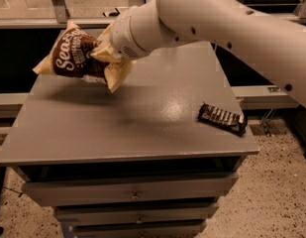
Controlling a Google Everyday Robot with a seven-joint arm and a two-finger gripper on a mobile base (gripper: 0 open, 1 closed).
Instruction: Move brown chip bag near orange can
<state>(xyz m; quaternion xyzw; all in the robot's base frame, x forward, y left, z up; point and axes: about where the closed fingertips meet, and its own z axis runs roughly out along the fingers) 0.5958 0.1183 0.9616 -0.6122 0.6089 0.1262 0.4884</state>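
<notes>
At upper left, our gripper (105, 51) pinches the brown chip bag (72, 57) tightly, holding it above the table (118, 125) for carrying.

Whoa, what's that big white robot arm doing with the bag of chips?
The robot's arm has the brown chip bag pinched in its pincer and holds it up in the air, above the back left part of the grey table. A small dark snack bar wrapper lies near the table's right edge. The bag is meant to go near an orange can, but no can shows in this view.
</notes>
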